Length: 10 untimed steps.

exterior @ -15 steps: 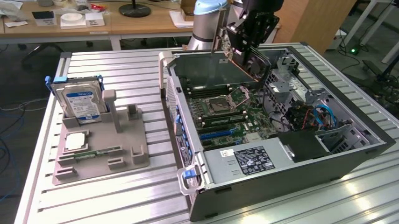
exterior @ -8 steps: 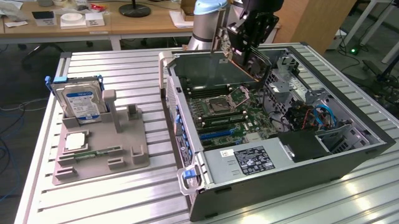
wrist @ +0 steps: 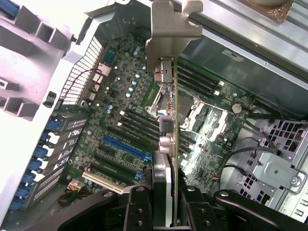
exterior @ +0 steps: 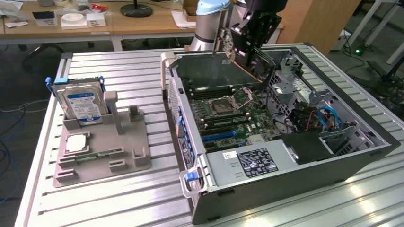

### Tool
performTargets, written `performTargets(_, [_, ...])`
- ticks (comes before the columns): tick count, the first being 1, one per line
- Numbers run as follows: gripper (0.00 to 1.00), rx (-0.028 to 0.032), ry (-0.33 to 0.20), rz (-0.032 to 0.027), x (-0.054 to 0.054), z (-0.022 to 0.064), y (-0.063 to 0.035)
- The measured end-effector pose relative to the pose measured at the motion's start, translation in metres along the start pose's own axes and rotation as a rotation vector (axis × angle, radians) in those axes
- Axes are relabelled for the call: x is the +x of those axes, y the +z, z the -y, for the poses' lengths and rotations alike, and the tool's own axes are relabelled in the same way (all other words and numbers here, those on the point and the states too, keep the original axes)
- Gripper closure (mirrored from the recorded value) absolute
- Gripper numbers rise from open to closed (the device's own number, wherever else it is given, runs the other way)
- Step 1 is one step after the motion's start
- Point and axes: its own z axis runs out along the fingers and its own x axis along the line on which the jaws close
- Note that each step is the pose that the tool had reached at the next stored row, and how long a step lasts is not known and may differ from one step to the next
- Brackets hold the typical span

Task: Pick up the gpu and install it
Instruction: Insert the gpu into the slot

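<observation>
One gpu (exterior: 244, 67) hangs above the open case (exterior: 296, 163), clamped narrowly in the gripper (exterior: 258, 49), clear of the motherboard (exterior: 221, 113) below it. In the exterior view it is a thin flat card held on edge and tilted, with a brownish face and edge toward the camera and a silvery bracket (exterior: 224, 43) at the end nearer the exterior view's left. It sits over the far part of the case, near the rear wall.

From the wrist view the card is nearly edge-on (a slim vertical line with a green-brown tinge), running from the gripper's two dark fingers (wrist: 139, 207) up to the bracket. The bracket's bent tab is bright grey metal, and small metal connector shells show along it. One finger lies on each side of the card. Beneath it lie the board's long black slots and a blue slot (wrist: 122, 147).

Outside the case, on the ribbed metal bench (exterior: 126, 203), a grey holder (exterior: 120, 163) carries a hard drive (exterior: 81, 101) standing upright, well apart from the gpu.
</observation>
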Motion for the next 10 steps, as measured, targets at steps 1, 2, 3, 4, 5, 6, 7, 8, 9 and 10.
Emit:
performTargets(1, [0.72,-0.0002,-0.004,-0.0001,0.0,0.0,0.0])
performTargets(2, [0.72,-0.0002,-0.008,-0.0002,0.0,0.0,0.0])
performTargets(3, [0.72,-0.0003,-0.013,-0.0003,0.0,0.0,0.0])
performTargets(4, [0.72,-0.0004,-0.017,-0.0004,0.0,0.0,0.0])
performTargets(5, [0.72,-0.0006,-0.021,-0.0004,0.0,0.0,0.0])
performTargets(6, [0.72,-0.0006,-0.026,-0.0006,0.0,0.0,0.0])
performTargets(7, [0.72,-0.0007,-0.03,-0.0006,0.0,0.0,0.0])
performTargets(8, [0.72,-0.0009,-0.034,-0.0007,0.0,0.0,0.0])
performTargets(9, [0.72,-0.001,-0.038,-0.0008,0.0,0.0,0.0])
performTargets(10, [0.72,-0.001,-0.043,-0.0009,0.0,0.0,0.0])
